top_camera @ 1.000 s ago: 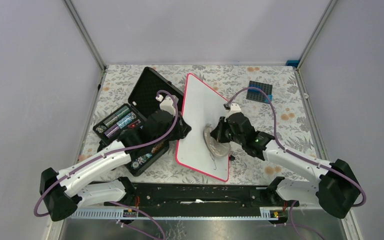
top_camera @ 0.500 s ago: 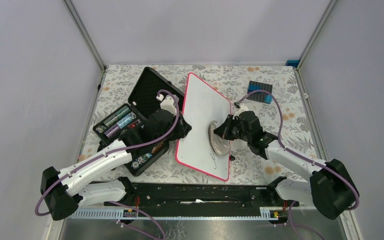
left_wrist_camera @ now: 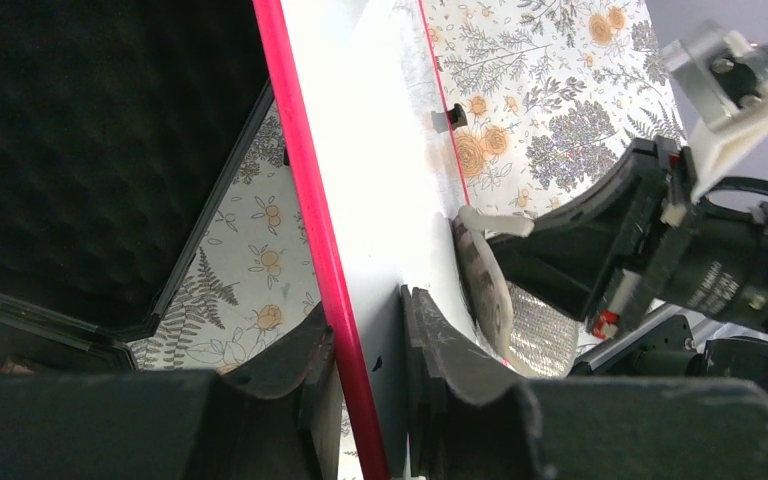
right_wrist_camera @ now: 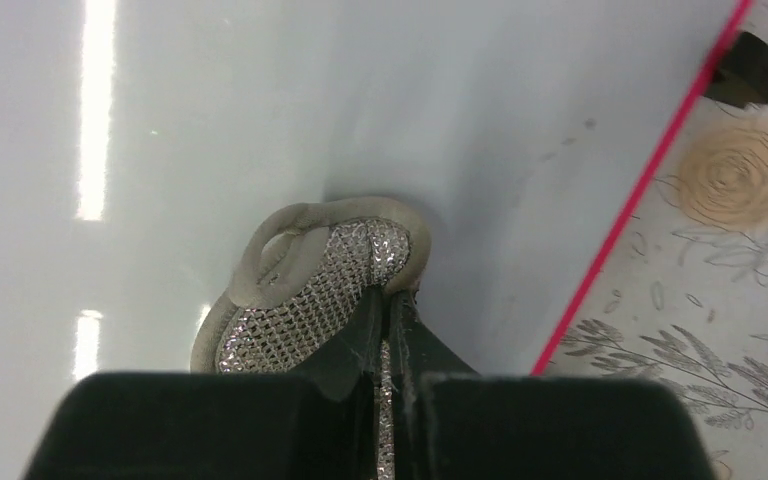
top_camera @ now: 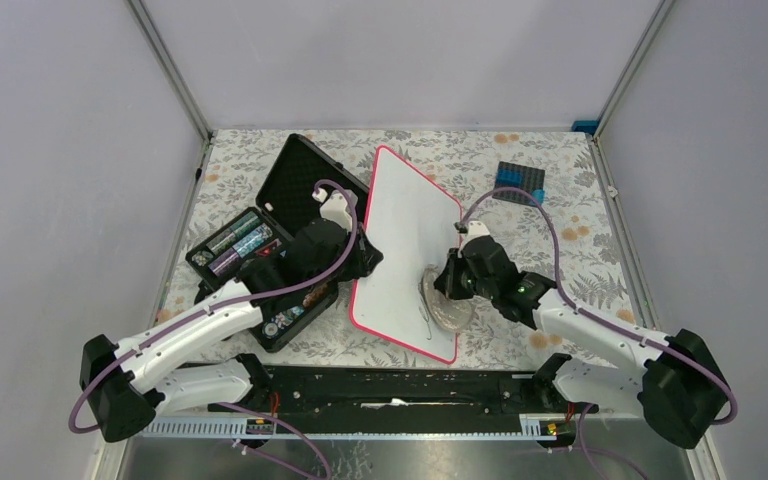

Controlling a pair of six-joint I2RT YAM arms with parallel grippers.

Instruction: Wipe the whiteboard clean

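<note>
White with a red rim, the whiteboard (top_camera: 405, 230) sits on the floral table (top_camera: 580, 260), its left edge pinched between the fingers of our left tool (left_wrist_camera: 370, 335). Our right tool (right_wrist_camera: 385, 320) is clamped tight on a silvery mesh cloth (right_wrist_camera: 300, 300), which touches the board just ahead of its fingertips. An open black case (top_camera: 295, 185) lies left of the left tool.

The top view looks down from high behind both arm bases and takes in the whole bench (top_camera: 235, 165). The left wrist view sits close behind the left tool (left_wrist_camera: 370, 312), facing along the whiteboard (left_wrist_camera: 380, 150) edge toward the right tool (left_wrist_camera: 508, 250) ahead of it. The right wrist view looks down past its own fingers, very near the board. All three share the whiteboard and the cloth (right_wrist_camera: 310, 290).
</note>
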